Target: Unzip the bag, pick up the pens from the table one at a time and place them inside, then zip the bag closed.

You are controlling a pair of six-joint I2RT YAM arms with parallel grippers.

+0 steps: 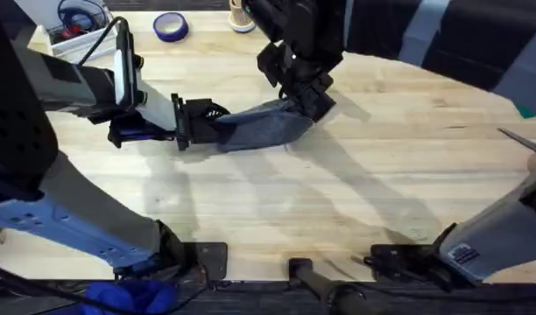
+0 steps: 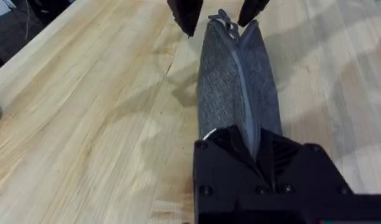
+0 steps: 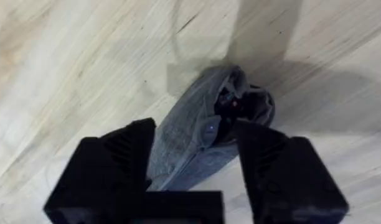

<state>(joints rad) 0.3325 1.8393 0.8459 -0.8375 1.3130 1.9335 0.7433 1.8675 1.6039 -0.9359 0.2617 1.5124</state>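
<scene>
Bag (image 1: 259, 129): grey-blue pouch lying lengthwise on the desk (image 1: 338, 201), left of centre towards the far side, zipper seam facing up.
Left claw (image 1: 202, 127): clenched on the bag's left end; in the left wrist view the fabric (image 2: 237, 81) runs straight out from between its black fingers.
Right claw (image 1: 307, 101): at the bag's right end, its fingers spread to either side of that end; the right wrist view shows the bag's tip (image 3: 225, 102) between them, not clearly pinched, so I read it as released.
Zipper: the seam looks shut along most of its visible length; the right end gapes wide open, and I cannot place the pull tab for certain.
Pens: I cannot make them out on the desk.
Step in hand, as I judge it: working the zipper while the left claw anchors the bag.
Doing it well: keep the left grip firm and low so the fabric stays taut; close the right claw on the tab alone, not the cloth; pull straight along the seam, level with the desk, so the bag does not lift or twist.
</scene>
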